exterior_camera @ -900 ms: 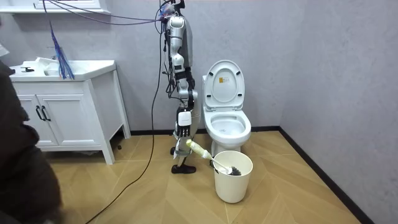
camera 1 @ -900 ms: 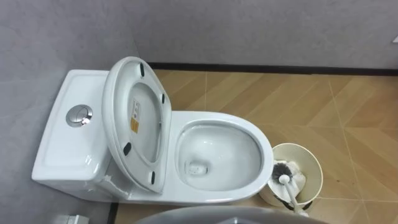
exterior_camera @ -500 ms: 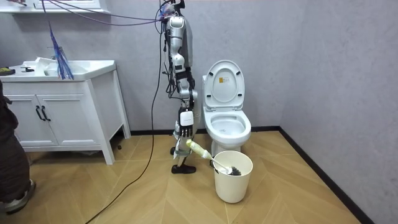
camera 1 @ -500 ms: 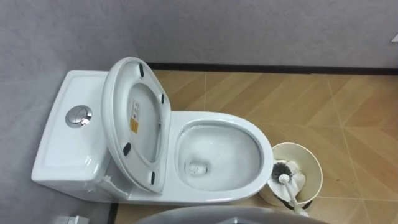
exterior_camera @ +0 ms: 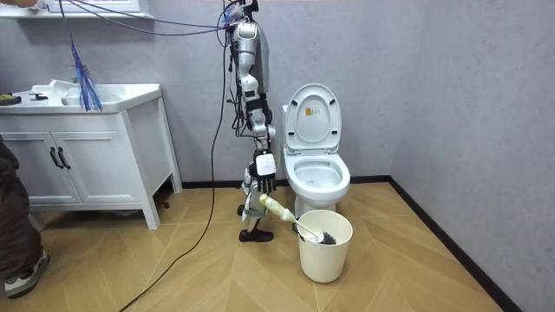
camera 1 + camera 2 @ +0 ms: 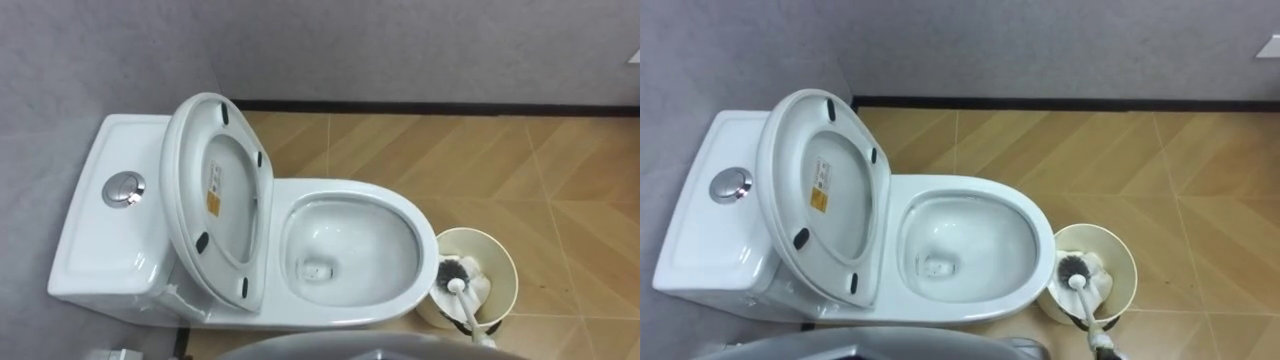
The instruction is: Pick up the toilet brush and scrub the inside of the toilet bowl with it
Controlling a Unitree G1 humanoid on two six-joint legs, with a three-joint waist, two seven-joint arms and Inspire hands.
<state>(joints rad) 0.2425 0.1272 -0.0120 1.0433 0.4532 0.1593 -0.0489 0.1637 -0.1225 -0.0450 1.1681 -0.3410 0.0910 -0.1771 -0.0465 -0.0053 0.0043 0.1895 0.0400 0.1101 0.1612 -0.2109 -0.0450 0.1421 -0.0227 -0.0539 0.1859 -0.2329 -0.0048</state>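
— Where's the brush point(image 6: 456, 287)?
— Head-down in the bucket point(image 6: 505, 275) just beside the toilet point(image 6: 350, 312), handle leaning towards the robot. Lid point(image 6: 215, 190) up; no brushing begun, I'd judge.
— The right robot hand point(image 5: 263, 173)?
— Hanging near the handle's end; whether it's open or closed I cannot tell.

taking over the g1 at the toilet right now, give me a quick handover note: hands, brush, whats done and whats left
Hands: the right hand hangs at the robot's side next to the toilet, above the brush's handle end and seemingly clear of it.
Things: the brush sits head down in the bucket on the floor at the toilet's front, handle leaning out toward the robot. The seat and lid are up.
Done: nothing beyond standing in place.
Left: take the brush, scrub the bowl, put it back.
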